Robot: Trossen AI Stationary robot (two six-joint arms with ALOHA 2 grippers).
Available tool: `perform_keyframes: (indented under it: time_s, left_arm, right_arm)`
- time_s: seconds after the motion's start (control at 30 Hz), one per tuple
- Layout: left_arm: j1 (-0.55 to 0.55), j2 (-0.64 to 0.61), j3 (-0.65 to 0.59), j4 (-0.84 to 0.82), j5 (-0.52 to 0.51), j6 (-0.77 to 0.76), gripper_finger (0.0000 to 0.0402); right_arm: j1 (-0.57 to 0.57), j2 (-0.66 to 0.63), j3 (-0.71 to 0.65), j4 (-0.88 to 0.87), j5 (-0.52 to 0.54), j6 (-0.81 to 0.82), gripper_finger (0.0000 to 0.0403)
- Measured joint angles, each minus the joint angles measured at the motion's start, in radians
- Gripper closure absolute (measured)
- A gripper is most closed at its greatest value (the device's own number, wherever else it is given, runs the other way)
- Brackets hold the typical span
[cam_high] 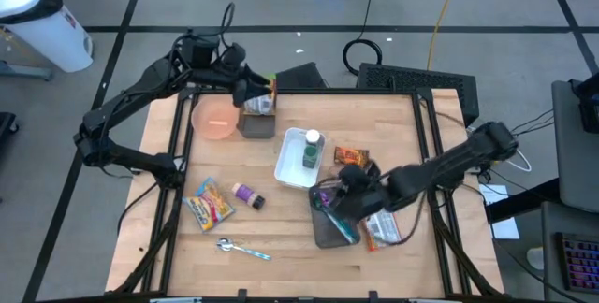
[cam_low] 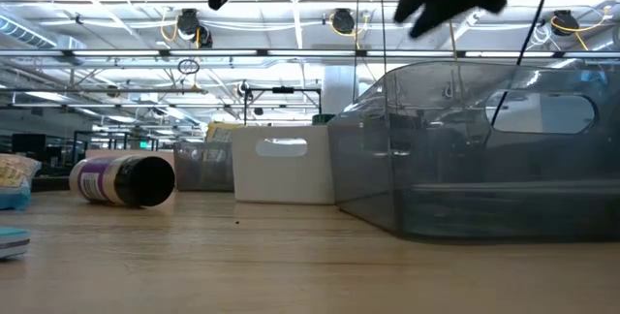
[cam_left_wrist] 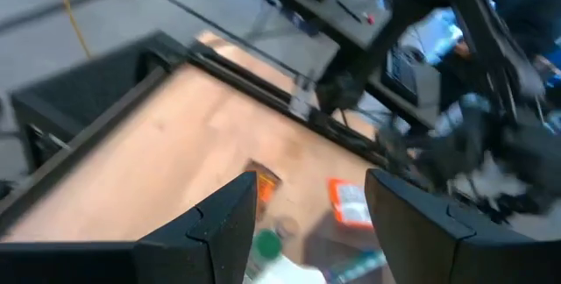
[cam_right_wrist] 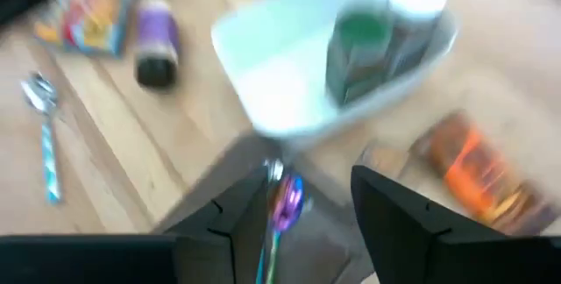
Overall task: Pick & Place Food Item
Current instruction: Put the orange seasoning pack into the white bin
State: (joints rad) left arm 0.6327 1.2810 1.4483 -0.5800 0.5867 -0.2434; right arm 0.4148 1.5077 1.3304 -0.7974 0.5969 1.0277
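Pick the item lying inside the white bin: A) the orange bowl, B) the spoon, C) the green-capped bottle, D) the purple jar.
C: the high view shows the green-capped bottle lying inside the white bin, while the purple jar, spoon and orange bowl sit outside it on the table.

Surface (cam_high: 281,238): light wood planks, dark frame round it.

- Pink bowl (cam_high: 215,119) at the far-left corner, upright.
- Spoon (cam_high: 243,248) near the front edge, left of centre, lying flat, bowl end toward the left edge; blue-patterned handle seen in the right wrist view (cam_right_wrist: 44,135).

Floor beyond the far edge: coiled black cable (cam_high: 363,52); yellow cable (cam_high: 445,13) running away from the surface; black panel (cam_high: 421,80) just behind the far-right corner. White bin (cam_high: 42,22) stands well off the far-left corner. Keyboard (cam_high: 576,261) sits past the right edge, partly cut off.

Low view: ceiling lights (cam_low: 339,21) on rails behind.
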Motion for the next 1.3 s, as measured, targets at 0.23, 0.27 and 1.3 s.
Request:
perform_keyframes:
  time_s: [0.23, 0.27, 1.3]
  left_arm:
    - [-0.005, -0.041, 0.0, -0.226, 0.048, 0.016, 0.0183]
    - [-0.009, -0.048, 0.0, -0.265, 0.044, 0.027, 0.0183]
    - [-0.31, -0.144, -0.167, -0.748, -0.265, 0.083, 0.0183]
  right_arm:
    - [-0.069, -0.202, 0.0, 0.007, 0.007, -0.321, 0.0244]
    - [-0.079, -0.222, 0.0, 0.007, 0.007, -0.364, 0.0245]
    - [-0.497, -0.478, -0.604, 0.654, -0.432, -0.208, 0.0252]
